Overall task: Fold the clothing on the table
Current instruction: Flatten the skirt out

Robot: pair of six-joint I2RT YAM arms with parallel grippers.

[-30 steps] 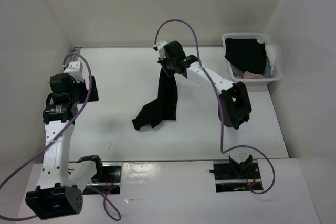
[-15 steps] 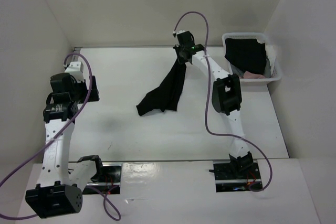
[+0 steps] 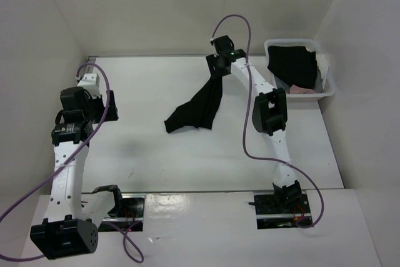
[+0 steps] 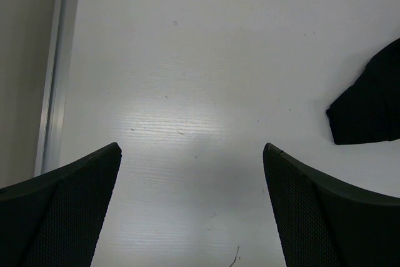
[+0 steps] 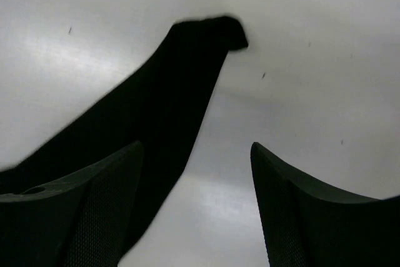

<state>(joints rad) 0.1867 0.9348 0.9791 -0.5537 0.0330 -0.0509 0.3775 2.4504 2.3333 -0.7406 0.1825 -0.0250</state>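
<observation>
Well to the left of the plain black soft fabric clothing, the black two-finger left gripper hangs over the large flat white table, fingers spread wide; the clothing stretches as a long rumpled strip across mid-table; at its far end the right gripper stands with fingers parted, pinching nothing; right of the clothing sits a small white plastic basket of bunched cloth.
</observation>
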